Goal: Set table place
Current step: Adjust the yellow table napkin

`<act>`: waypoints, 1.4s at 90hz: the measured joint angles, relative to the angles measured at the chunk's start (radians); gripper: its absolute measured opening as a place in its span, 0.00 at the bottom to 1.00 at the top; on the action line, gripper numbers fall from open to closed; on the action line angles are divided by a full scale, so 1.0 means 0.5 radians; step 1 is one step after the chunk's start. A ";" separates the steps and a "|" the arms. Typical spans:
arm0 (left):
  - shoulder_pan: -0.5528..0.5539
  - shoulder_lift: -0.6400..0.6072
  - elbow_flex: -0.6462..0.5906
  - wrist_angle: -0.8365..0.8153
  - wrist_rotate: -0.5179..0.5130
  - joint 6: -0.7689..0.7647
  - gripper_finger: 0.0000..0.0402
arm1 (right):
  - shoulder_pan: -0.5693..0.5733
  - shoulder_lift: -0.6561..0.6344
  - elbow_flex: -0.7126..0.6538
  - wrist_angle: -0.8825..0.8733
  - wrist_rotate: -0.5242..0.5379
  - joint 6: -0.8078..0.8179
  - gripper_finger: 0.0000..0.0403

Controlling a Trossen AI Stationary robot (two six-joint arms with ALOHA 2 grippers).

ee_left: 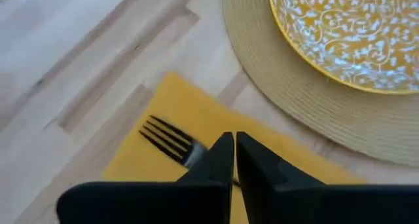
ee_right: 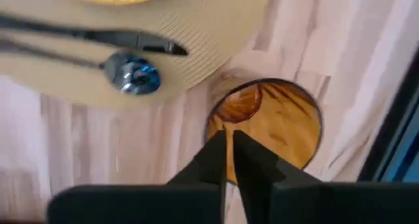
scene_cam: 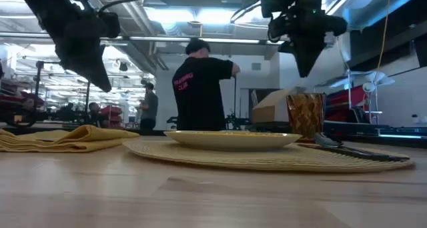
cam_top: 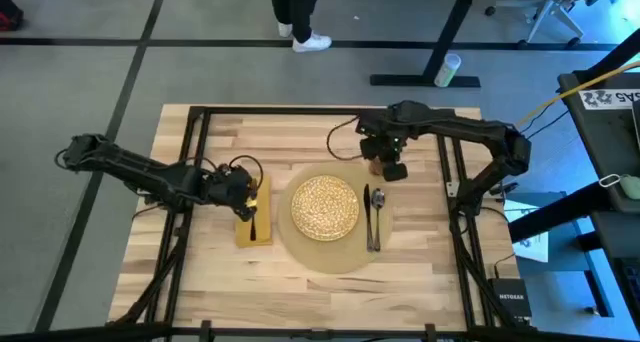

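Note:
The round tan placemat [cam_top: 325, 250] lies mid-table and carries the yellow-speckled plate [cam_top: 325, 206]. A dark knife [cam_top: 368, 220] and spoon [cam_top: 379, 204] lie on the mat's right part. Left of the mat, the mustard napkin [cam_top: 243, 229] holds the fork [ee_left: 167, 139]. The amber glass [scene_cam: 305, 115] stands upright on the wood just past the mat's far right rim. My left gripper [ee_left: 234, 149] hovers shut above the fork and napkin, well clear of them in the low view [scene_cam: 105, 87]. Directly over the glass, a little above its rim, my right gripper [scene_cam: 304, 71] hangs shut.
Black metal rails [cam_top: 196, 152] run across the tabletop on both sides of the setting. Bare wood lies near the front edge [cam_top: 320, 292]. A person [scene_cam: 200, 88] stands in the room beyond the far edge.

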 joint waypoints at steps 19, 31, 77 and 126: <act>-0.011 0.000 0.007 -0.282 0.219 -0.188 0.00 | 0.190 -0.013 0.000 -0.062 0.070 0.000 0.00; -0.055 0.000 0.006 -0.396 0.245 -0.334 0.00 | 0.342 -0.021 0.000 -0.075 0.108 0.076 0.00; -0.065 0.001 -0.309 -0.344 0.422 -1.082 0.00 | 0.676 -0.023 0.000 -0.071 0.198 0.276 0.00; -0.044 0.178 -0.498 0.208 0.487 -1.124 0.00 | 0.671 -0.023 0.000 -0.074 0.245 0.280 0.00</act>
